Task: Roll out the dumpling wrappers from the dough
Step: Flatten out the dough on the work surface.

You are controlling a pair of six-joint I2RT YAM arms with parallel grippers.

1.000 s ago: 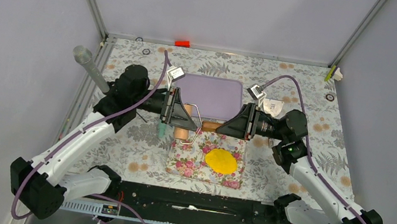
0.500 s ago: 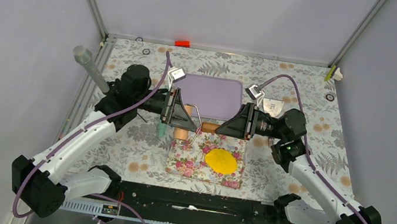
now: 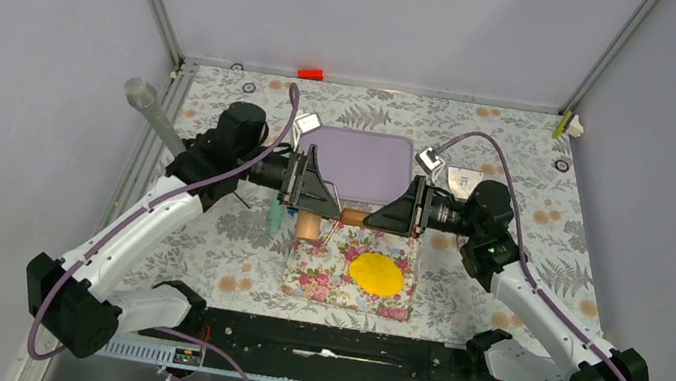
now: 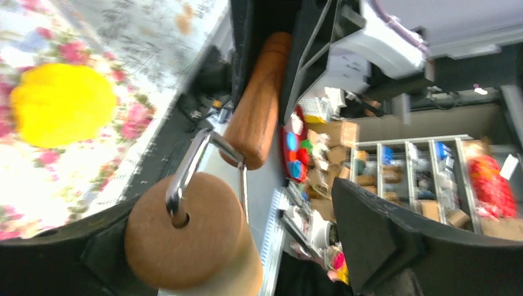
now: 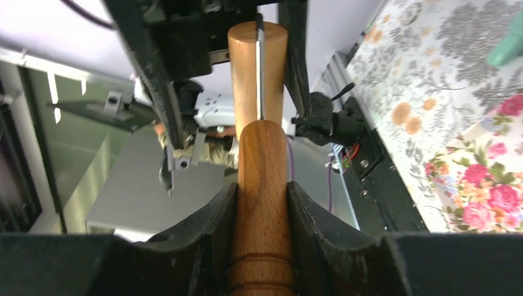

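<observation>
Closest to the arm bases there's a small rose-print mat [image 3: 316, 278] on the fern-pattern table cover [image 3: 524, 269]. The dough [image 3: 376, 274] sits on the mat's right half: a flattened bright yellow patch, roundish but not a neat circle. Just past the mat's far edge both arms meet over a little pastry roller [image 3: 356, 217]. The right gripper [image 5: 262, 194] comes in from the right and is clamped on the wooden handle [image 5: 262, 246], with its fingers [image 5: 210, 228] snug against both sides of it in the right wrist view. A bent metal wire [image 4: 192, 161] runs from the handle to the wooden drum [image 4: 191, 246], which is over the mat's far left corner, apart from the dough. I can't tell from these angles if the drum actually touches the mat. The left gripper [image 3: 324, 205] is spread wide around that drum end — in the left wrist view one of its fingers [image 4: 92, 253] is right beside the drum and the other is well off to the side, so it isn't gripping anything. A teal thing [image 3: 276, 217] pokes out under the left gripper, too hidden to name. Further back, a purple tray [image 3: 359, 158] lies flat behind the grippers. A clear tube [image 3: 151, 117] leans at the table's left edge, and a small shiny metal piece [image 3: 463, 180] is just right of the tray. At the far edge — a little red piece [image 3: 310, 73].
</observation>
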